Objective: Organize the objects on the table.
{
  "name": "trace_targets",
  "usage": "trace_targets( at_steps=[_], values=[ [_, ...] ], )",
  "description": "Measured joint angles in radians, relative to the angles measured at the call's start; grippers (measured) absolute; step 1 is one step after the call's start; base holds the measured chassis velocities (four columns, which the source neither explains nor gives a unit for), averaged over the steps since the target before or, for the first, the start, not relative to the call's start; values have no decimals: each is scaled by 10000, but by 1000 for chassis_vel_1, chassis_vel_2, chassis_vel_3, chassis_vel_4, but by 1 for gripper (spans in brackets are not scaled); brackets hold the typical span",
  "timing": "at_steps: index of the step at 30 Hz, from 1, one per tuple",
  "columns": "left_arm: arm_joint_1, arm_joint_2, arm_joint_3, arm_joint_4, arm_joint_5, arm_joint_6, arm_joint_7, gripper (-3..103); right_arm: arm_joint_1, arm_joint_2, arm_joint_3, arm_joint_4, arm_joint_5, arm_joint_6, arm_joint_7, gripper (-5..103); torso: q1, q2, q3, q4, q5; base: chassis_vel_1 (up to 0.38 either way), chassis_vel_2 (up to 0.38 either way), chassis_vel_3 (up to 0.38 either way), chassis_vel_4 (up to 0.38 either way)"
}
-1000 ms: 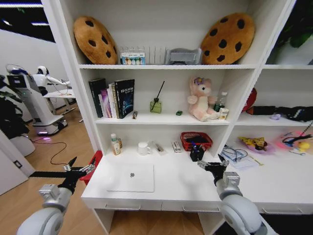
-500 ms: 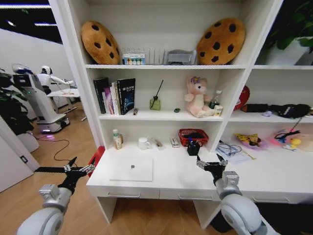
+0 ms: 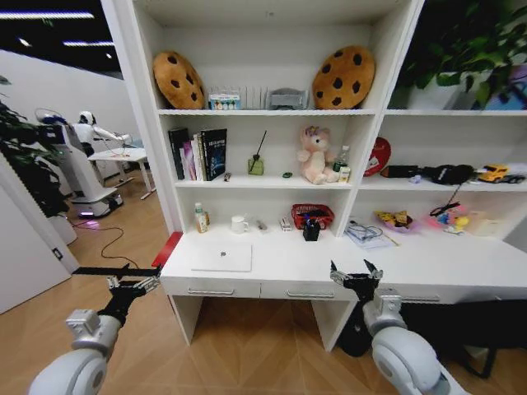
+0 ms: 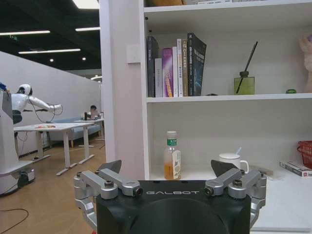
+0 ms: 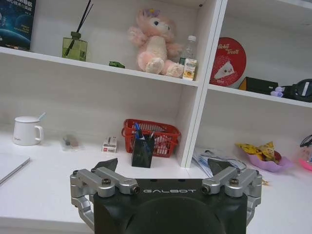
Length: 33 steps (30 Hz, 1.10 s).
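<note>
The long white table [image 3: 346,267] stands under the white shelves, a little way in front of me. A shut silver laptop [image 3: 222,257] lies on its left part, and its corner shows in the right wrist view [image 5: 9,165]. A dark pen holder [image 3: 311,231] [image 5: 143,152] with blue pens stands before the red basket. The tiny green toy car [image 3: 286,174] [image 5: 116,64] sits on the shelf above. My left gripper [image 3: 132,284] [image 4: 168,168] hangs open and empty, left of the table's end. My right gripper [image 3: 356,273] [image 5: 163,165] is open and empty before the drawers.
On the table's back stand a bottle [image 3: 200,219], a white mug [image 3: 239,224] and a red basket [image 3: 312,216]. A pink teddy bear [image 3: 314,156] sits on the shelf. A red thing [image 3: 167,248] leans at the table's left end. Another robot [image 3: 78,164] stands far left on the wooden floor.
The whole view has drawn back from the table, so the camera has moved away; desk and shelves look smaller and farther. Both grippers keep the same open pose.
</note>
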<state>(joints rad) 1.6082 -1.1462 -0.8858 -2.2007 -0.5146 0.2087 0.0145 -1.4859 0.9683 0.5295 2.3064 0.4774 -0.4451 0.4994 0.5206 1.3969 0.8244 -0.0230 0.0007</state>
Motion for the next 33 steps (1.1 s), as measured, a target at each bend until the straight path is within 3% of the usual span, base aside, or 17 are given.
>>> trace_targets(
  at_steps=[18,33],
  values=[
    [-1,0,1,0,-1,0,2,100,-145,38,-2,9,-71,182,-15,100,-2,0,-2,-4,-4,221,-267,-222,273],
    [-1,0,1,0,0,0,-2,100,-220,335,68,-48,-296,858,-13,100,6,-4,1,0,-8,-17,15,16,-1]
  ],
)
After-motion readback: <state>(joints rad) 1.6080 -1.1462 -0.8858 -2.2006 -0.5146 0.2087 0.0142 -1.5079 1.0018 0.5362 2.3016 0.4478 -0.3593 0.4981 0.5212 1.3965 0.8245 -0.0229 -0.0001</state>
